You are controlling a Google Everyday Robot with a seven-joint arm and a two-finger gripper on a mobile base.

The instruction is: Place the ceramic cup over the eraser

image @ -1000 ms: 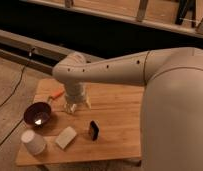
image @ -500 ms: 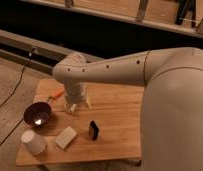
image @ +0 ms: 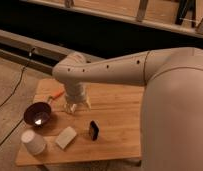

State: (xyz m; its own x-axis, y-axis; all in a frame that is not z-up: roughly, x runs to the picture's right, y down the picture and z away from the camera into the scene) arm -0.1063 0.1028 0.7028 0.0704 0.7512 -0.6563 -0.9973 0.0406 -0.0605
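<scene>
- Wooden table [image: 120, 107] with a pale plank top, a dark wall and a metal rail behind it, carries everything seen.
- Over the table's left-middle part hangs the gripper [image: 77, 106], pointing straight down from the thick white arm [image: 110, 70] that reaches in from the right of the view.
- Its fingers [image: 86, 104] are spread apart with nothing between them; whether their tips touch the wood I cannot tell.
- Just beside the claw, on its left and slightly farther from the camera, lies a small orange object [image: 57, 95].
- Left of the claw and a little nearer the camera sits a dark maroon bowl [image: 37, 114].
- Nearer the camera than the claw and slightly to its right stands the eraser [image: 94, 130], a small dark block, apart from everything else.
- A pale beige block [image: 66, 137] lies flat near the eraser, on its left, almost directly in front of the claw.
- Farthest from the claw, at the table's near left corner beyond the bowl, is the ceramic cup [image: 33, 141], well apart from the eraser.
</scene>
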